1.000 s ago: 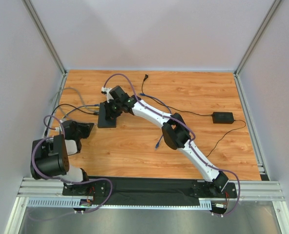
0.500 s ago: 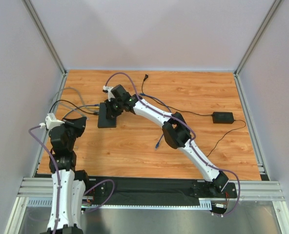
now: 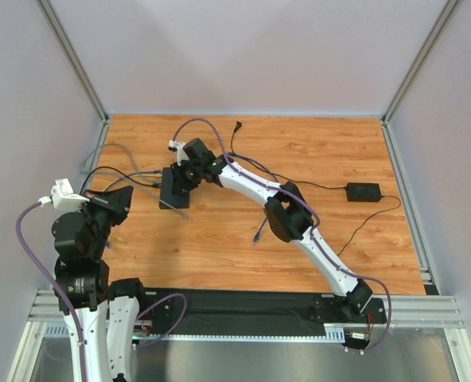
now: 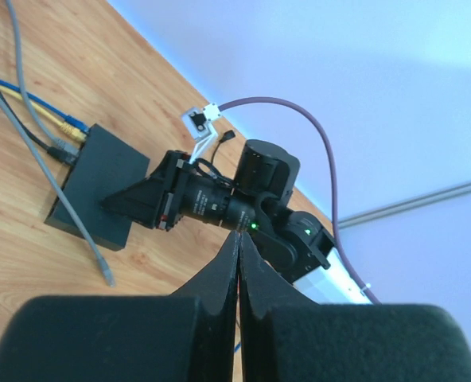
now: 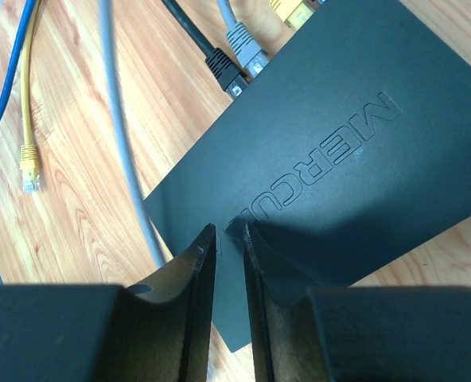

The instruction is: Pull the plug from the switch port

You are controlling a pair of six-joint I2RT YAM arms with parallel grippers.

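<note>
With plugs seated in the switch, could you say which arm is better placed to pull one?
Probably right: the right gripper sits over the switch, close to its black plug and grey plug. The left gripper is shut and raised away.

Our left arm [image 3: 76,239] and right arm [image 3: 247,185] share white shells and black joint housings, each trailed by a purple cable [image 4: 331,171]. A green light [image 4: 254,225] dots the right wrist; the left gripper [image 4: 238,239] has matte black wedge fingers.
</note>
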